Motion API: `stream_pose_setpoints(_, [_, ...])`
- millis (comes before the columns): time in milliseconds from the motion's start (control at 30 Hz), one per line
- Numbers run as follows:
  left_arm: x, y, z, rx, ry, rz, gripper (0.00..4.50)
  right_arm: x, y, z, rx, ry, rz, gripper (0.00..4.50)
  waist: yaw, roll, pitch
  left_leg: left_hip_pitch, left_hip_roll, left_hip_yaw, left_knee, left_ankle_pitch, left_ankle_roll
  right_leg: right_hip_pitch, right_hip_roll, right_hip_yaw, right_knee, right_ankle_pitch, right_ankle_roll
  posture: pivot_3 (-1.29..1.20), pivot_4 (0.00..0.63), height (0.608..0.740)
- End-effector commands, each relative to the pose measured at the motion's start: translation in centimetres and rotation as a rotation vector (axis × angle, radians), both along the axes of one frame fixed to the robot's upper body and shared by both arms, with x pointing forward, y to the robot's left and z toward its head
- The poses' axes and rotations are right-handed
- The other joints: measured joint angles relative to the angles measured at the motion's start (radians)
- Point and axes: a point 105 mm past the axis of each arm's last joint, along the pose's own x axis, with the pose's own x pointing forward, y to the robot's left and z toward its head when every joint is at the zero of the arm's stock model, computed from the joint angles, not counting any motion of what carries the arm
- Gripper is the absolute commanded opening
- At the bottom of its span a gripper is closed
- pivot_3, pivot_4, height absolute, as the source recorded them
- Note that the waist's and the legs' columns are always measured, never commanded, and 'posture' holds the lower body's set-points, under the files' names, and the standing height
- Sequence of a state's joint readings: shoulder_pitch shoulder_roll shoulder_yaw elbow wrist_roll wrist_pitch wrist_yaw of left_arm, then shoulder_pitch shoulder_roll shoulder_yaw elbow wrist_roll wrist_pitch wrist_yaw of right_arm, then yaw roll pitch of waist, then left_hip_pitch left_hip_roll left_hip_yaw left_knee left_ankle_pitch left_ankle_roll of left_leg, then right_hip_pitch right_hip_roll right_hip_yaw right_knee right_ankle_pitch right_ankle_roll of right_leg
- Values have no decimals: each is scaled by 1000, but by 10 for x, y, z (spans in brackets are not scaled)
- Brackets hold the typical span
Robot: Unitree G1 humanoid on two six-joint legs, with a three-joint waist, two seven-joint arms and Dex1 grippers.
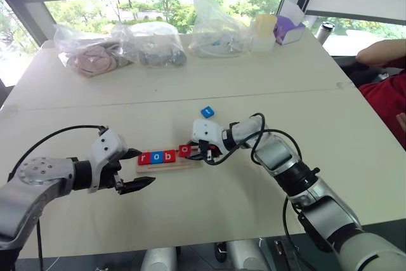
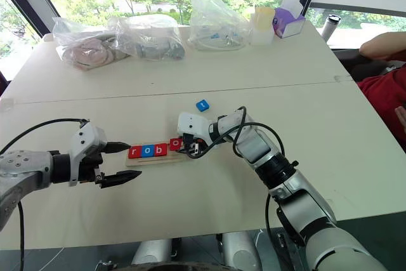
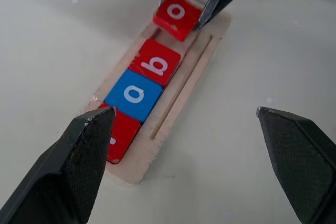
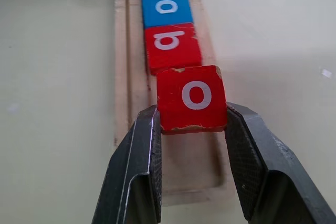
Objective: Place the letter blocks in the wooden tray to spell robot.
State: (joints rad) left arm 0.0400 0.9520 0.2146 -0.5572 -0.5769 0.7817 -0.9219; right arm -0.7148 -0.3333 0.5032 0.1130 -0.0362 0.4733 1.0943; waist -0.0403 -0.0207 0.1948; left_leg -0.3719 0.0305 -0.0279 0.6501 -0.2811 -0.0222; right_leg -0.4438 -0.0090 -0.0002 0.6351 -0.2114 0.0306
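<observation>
The right wrist view shows the right gripper (image 4: 191, 124) clamped on the red "o" block (image 4: 191, 98) above the wooden tray (image 4: 122, 77), just in front of the "b" block (image 4: 171, 43). It should lower the block flat against that neighbour. The left gripper (image 1: 136, 172) stands wide and empty beside the tray, and the blue "t" block (image 1: 207, 112) waits on the table (image 1: 190, 87).

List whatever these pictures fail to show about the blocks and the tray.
- First red block: left wrist view, its letter is covered by a finger of the left gripper.
- Wooden tray under the red o block: right wrist view; the right gripper holds the block, contact unclear.
</observation>
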Motion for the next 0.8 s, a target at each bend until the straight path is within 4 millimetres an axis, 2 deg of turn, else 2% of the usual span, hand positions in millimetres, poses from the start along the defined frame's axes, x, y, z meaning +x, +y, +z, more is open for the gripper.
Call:
stream_pose_setpoints(33, [0,3,6,15,-27,5,4500,-8,10,9,24,-27,43,1121,-1,0,0,0,0,0,0,0,0,0,0,0,0,0,0,0,150,740])
stream_pose_setpoints(300, [4,0,6,6,-43,7,4500,-8,16,-2,5,-20,34,1121,-1,0,0,0,0,0,0,0,0,0,0,0,0,0,0,0,150,740])
stream_pose_setpoints(800, [8,-4,2,-5,-52,8,4500,2,16,-2,0,-57,12,1121,-4,0,0,1,0,0,0,0,0,0,0,0,0,0,0,0,150,740])
